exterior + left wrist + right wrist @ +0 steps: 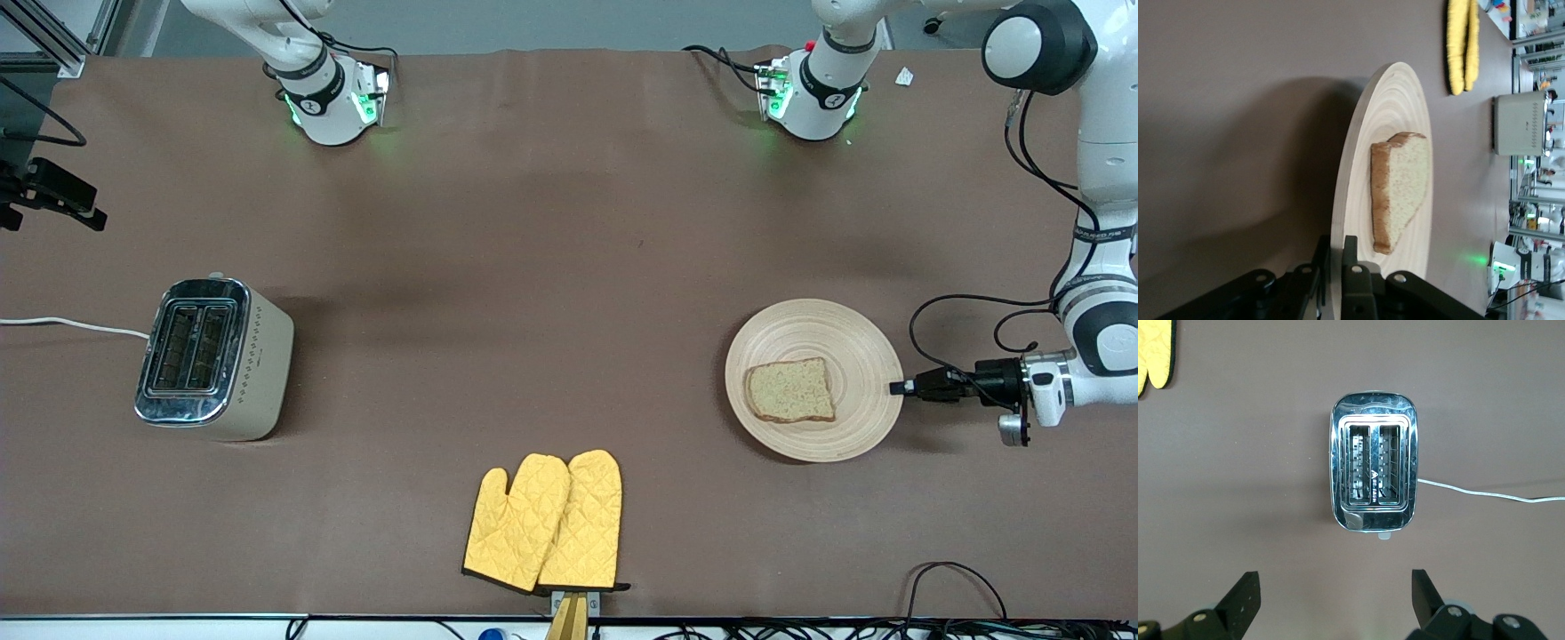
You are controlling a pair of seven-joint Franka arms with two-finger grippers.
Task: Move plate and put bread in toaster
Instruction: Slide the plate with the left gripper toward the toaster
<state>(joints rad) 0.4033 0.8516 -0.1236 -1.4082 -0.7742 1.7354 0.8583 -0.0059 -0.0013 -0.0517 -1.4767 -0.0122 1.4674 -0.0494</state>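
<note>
Nearest me lay yellow quilted oven mitts point(544, 523). Farther up the brown counter point(533, 267), my left gripper point(900, 388) was clamped on the round wooden plate's point(853, 338) rim; its speckled brown bread slice point(790, 389) could slide off if I tilted it. My right gripper point(1331, 600) hung spread over the cream chrome-topped toaster point(215, 357).

Even overhead light, soft shadows, sharp.

Table point(569, 267) carries toaster point(213, 358); mitts point(544, 523)
</note>
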